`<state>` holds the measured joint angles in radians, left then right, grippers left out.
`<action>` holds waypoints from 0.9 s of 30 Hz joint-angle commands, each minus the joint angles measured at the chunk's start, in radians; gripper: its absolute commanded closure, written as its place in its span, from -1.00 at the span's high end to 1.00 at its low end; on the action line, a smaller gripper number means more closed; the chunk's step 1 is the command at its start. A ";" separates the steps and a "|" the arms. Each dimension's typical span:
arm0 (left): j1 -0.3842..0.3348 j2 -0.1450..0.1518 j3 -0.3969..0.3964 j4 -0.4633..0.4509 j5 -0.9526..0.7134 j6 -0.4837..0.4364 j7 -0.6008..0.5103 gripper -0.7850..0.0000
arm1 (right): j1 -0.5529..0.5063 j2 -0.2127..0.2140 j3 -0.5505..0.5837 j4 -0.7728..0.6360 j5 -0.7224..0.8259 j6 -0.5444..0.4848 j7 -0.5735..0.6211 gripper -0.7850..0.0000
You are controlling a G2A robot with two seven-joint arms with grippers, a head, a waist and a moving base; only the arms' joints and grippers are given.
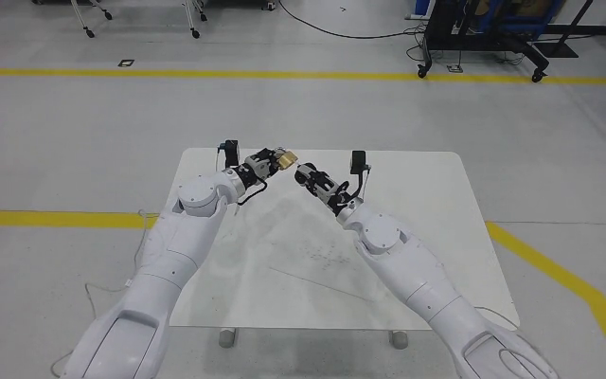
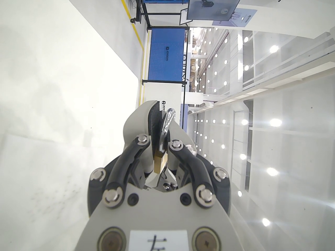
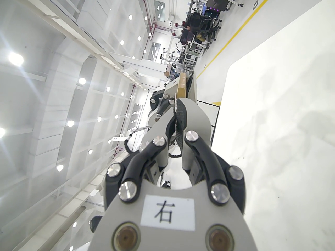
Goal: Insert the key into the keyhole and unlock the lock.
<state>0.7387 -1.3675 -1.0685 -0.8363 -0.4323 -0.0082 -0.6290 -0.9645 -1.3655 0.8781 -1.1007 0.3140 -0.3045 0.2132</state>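
Toward 11 o'clock over the surface [image 1: 426, 237], the lock [image 1: 286, 159] is held by the jaws of the left gripper [image 2: 161, 125]; its brass body sticks out in plain view, the shackle [image 2: 168, 116] partly covered. Its keyhole is too small to tell. The jaws of the right gripper [image 3: 179, 107] press together, hiding whatever lies between.

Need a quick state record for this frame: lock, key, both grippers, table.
lock: brass padlock, held in the air above the table near its far edge
left gripper: shut on the padlock, silver shackle between its fingers
right gripper: shut, tip close up to the padlock; contact cannot be told
key: not discernible, perhaps hidden between the right gripper's pads
insertion: cannot tell
table: white, lightly scuffed
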 commanded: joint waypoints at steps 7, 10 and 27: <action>0.002 -0.002 -0.013 0.000 -0.014 0.002 -0.004 -1.00 | -0.011 -0.008 0.013 -0.003 -0.011 -0.004 0.008 -1.00; 0.002 -0.002 -0.017 0.000 -0.017 0.004 -0.006 -1.00 | -0.013 -0.011 0.016 -0.003 -0.016 -0.004 0.013 -1.00; 0.006 -0.005 -0.034 -0.003 -0.020 0.013 0.004 -1.00 | -0.016 -0.031 0.034 0.011 -0.030 0.001 0.032 -1.00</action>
<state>0.7451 -1.3724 -1.1010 -0.8397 -0.4500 0.0053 -0.6266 -0.9799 -1.3956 0.9111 -1.0905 0.2853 -0.3035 0.2449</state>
